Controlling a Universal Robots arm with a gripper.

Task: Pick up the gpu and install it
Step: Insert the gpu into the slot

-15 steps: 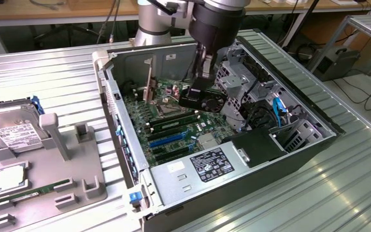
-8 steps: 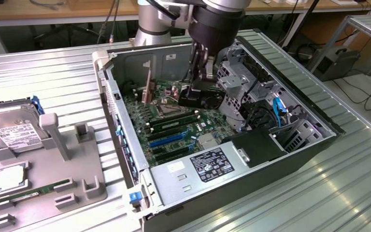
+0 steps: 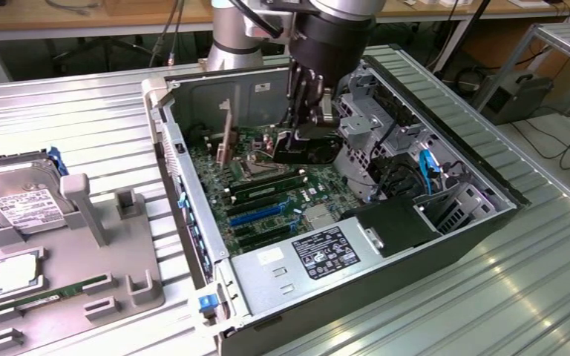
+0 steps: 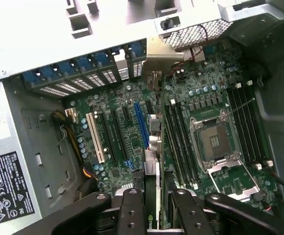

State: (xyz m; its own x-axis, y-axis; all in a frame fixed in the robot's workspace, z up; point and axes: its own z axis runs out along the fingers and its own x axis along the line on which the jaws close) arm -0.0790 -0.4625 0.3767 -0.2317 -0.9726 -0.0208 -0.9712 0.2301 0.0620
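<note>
On the exterior view's near left you see a gray tray point(image 3: 116, 259) with a hard drive point(image 3: 18, 196) on the ribbed metal table point(image 3: 483, 297), beside the open computer case point(image 3: 216, 93); a wooden bench point(image 3: 67, 15) stands far behind. Inside the case the gripper point(image 3: 310, 132) pinches the gpu point(image 3: 300, 152), which stands on edge by the motherboard point(image 3: 265, 200). The wrist view shows you the card between both fingers point(image 4: 132, 210).

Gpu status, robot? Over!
Status: gripper shut on gpu. Card upright, edge-down over motherboard inside case. Close beside: memory slots; nothing seen blocking.
</note>
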